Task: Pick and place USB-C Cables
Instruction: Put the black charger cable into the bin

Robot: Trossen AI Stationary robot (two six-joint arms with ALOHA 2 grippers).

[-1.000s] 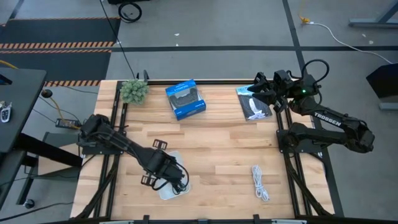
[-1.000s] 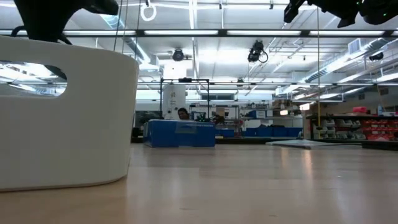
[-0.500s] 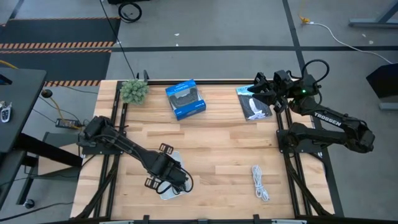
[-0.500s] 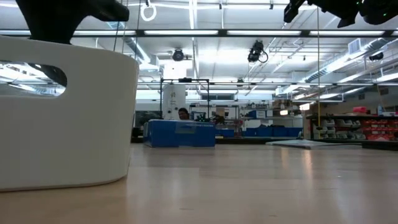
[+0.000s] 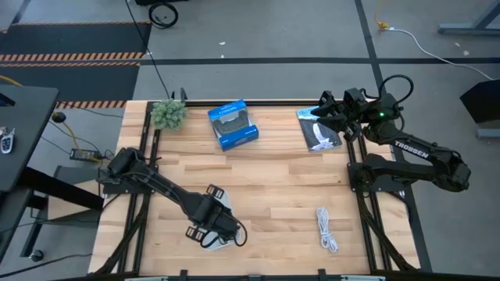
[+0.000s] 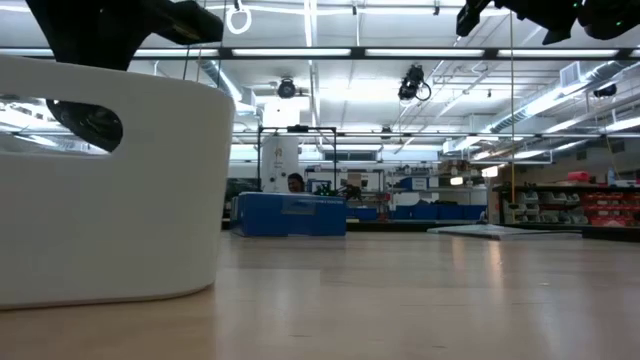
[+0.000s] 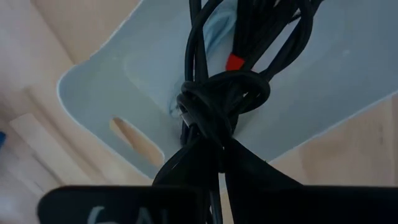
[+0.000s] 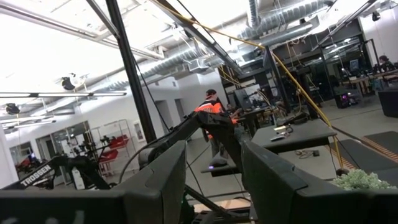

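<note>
Black cable bundle (image 7: 217,106) over the white bin (image 7: 112,93)
Knotted, red-banded, it hangs clenched in the left gripper (image 5: 212,228) jaws; its upper loops are cut off. Right gripper (image 5: 326,109) jaws: released.

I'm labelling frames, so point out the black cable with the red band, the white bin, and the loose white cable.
Black red-banded cable bundle (image 7: 221,102), left wrist view, knot.
White plastic bin (image 6: 110,215), low view, wall.
White coiled cable (image 5: 326,229), high view, middle.

L tool (image 5: 220,231) over bin (image 5: 205,242) | cable (image 5: 326,229) front-R | box (image 5: 233,124) rear
</note>
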